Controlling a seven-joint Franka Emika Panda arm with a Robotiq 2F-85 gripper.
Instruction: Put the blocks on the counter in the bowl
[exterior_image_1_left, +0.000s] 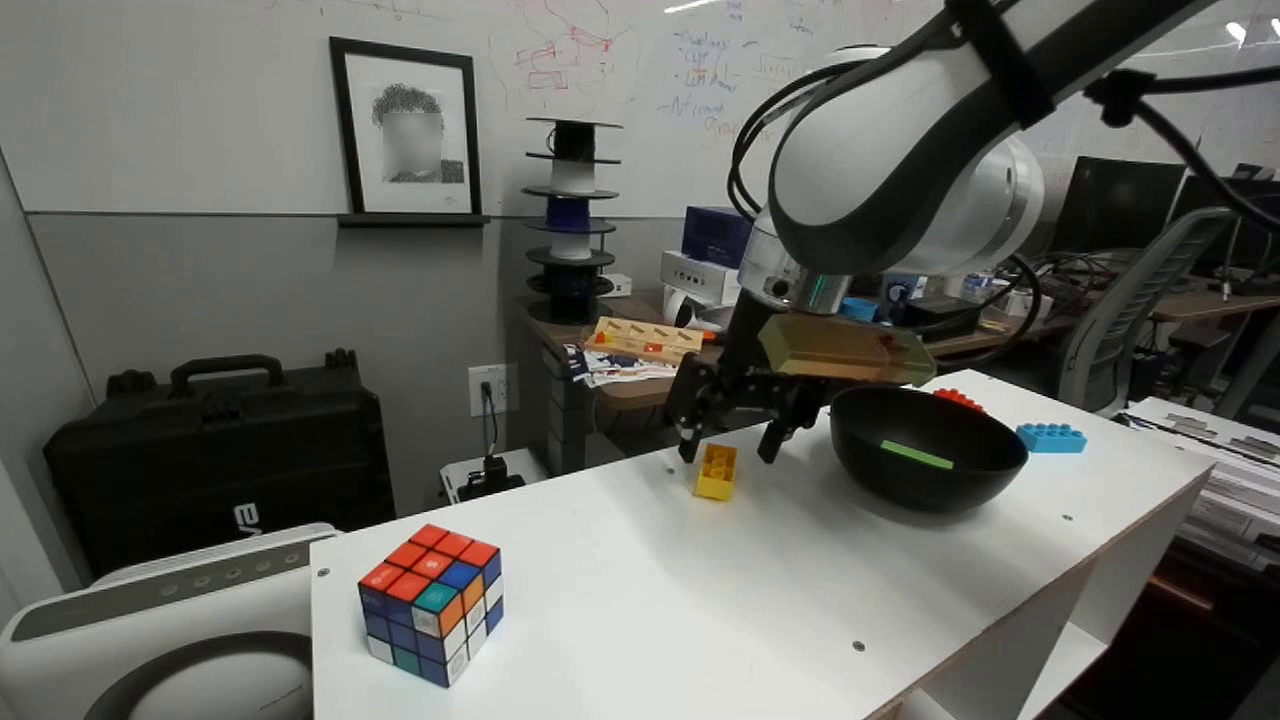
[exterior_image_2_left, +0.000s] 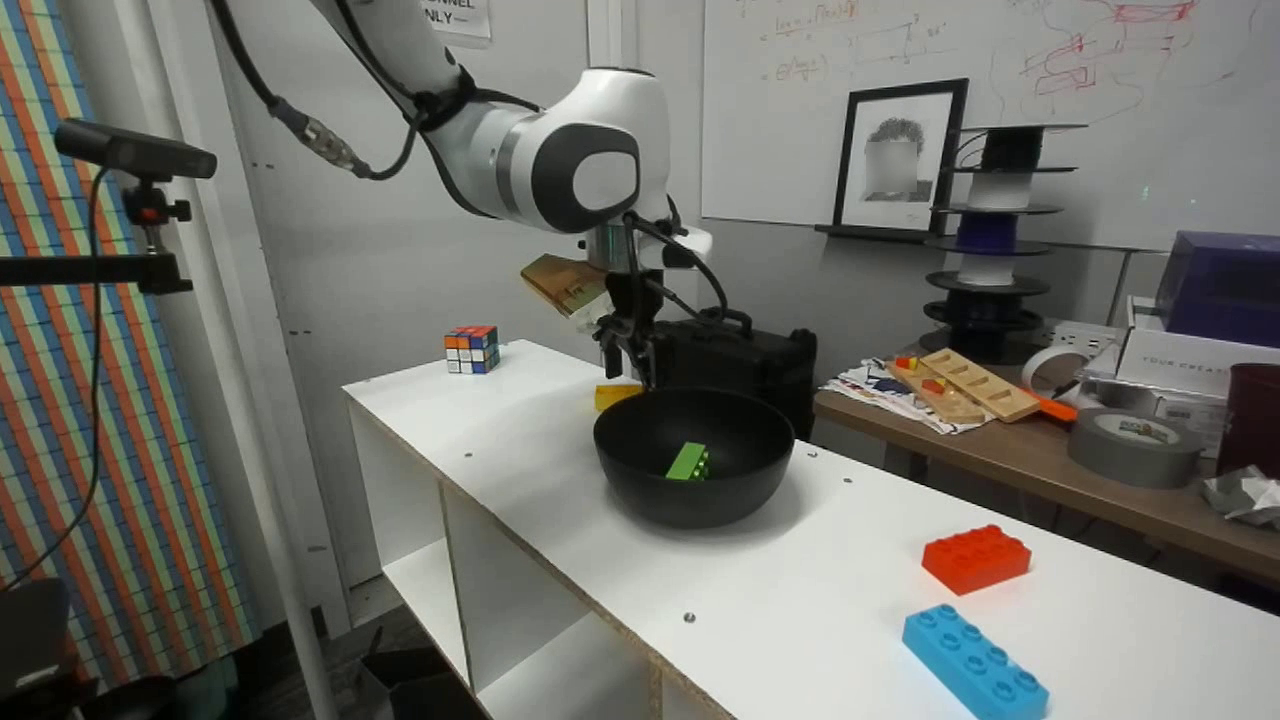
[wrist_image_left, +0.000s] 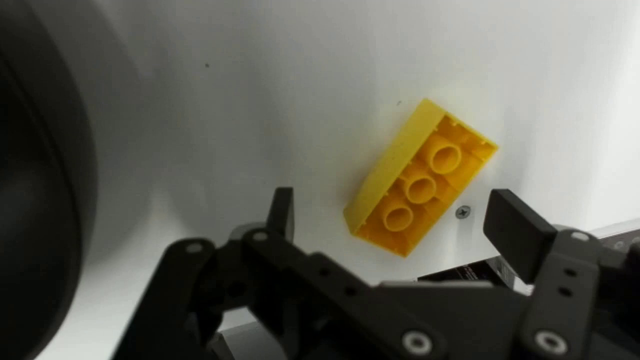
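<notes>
The black two-fingered tool (wrist_image_left: 393, 216) is hanging wide apart, empty. One oblong yellow plastic block (wrist_image_left: 420, 181) is lying on the white worktop (exterior_image_2_left: 810, 590), looking light, hard and slippery, with long sides best for pinching. One round black bowl (exterior_image_2_left: 690, 507), at that yellow block's nine o'clock in the wrist view, is holding one green plastic block (exterior_image_2_left: 687, 462). One red plastic block (exterior_image_2_left: 976, 562) and one light-blue plastic block (exterior_image_2_left: 975, 664) are sharing the worktop.
</notes>
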